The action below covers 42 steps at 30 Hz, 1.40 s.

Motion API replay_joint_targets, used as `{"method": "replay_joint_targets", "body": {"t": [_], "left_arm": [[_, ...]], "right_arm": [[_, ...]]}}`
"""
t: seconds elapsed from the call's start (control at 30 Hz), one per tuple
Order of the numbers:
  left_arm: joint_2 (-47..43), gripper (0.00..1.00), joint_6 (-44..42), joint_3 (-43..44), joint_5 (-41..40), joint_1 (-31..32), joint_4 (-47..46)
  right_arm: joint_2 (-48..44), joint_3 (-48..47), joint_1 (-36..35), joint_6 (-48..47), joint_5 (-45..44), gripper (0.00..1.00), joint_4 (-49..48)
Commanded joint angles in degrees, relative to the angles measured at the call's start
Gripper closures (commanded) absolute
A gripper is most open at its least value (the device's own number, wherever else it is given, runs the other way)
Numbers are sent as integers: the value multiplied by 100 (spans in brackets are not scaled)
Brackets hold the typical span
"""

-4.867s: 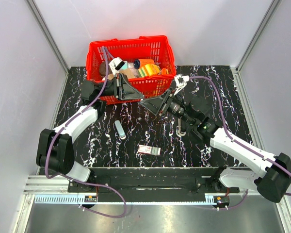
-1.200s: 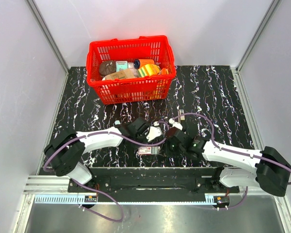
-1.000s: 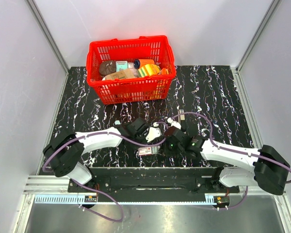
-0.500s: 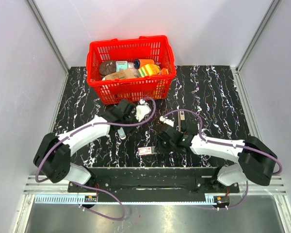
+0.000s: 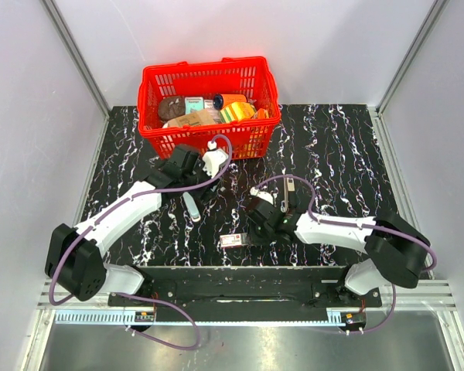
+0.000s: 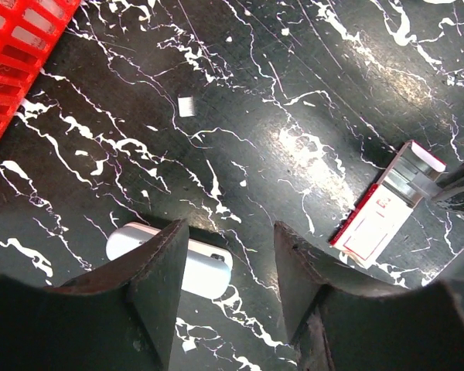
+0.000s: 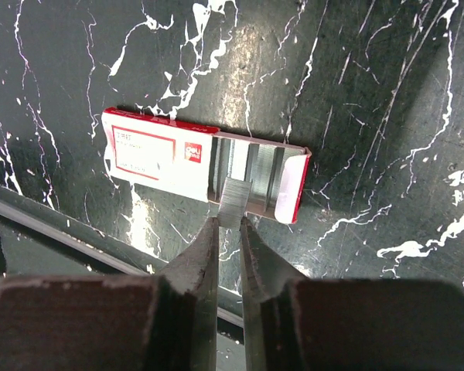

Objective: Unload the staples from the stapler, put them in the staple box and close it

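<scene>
Pulling back toward the red basket [image 5: 216, 143], your left tool [image 6: 228, 239] hangs spread and empty, while the right tool [image 7: 228, 222] pinches a staple strip [image 7: 233, 197] at the open box [image 7: 155, 158], with the stapler [image 5: 288, 189] lying on the desk [image 5: 340, 147] behind it, so unloading looks nearly done.

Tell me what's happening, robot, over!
Left gripper open, empty. Right gripper pinching staple strip at open staple box. Stapler lying free, untouched.

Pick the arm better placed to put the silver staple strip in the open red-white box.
Right: its hand holds the silver staple strip at the open red-white box; left hand open, farther off.
</scene>
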<state>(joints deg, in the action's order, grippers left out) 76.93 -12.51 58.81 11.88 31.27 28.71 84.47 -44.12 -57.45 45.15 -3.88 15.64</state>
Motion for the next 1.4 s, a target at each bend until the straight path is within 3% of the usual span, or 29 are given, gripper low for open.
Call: {"method": "replay_joint_targets", "body": {"t": [0.0, 0.87, 1.17, 1.37], "left_arm": [[-125, 47, 118, 78, 210, -33, -41], [-301, 47, 135, 34, 166, -42, -50], [-327, 47, 135, 34, 183, -33, -32], [-327, 47, 126, 61, 192, -33, -14]], "right_arm": [[123, -264, -56, -111, -113, 94, -210], [465, -493, -56, -199, -78, 83, -70], [413, -501, -64, -199, -95, 68, -8], [334, -580, -56, -234, -69, 65, 53]]}}
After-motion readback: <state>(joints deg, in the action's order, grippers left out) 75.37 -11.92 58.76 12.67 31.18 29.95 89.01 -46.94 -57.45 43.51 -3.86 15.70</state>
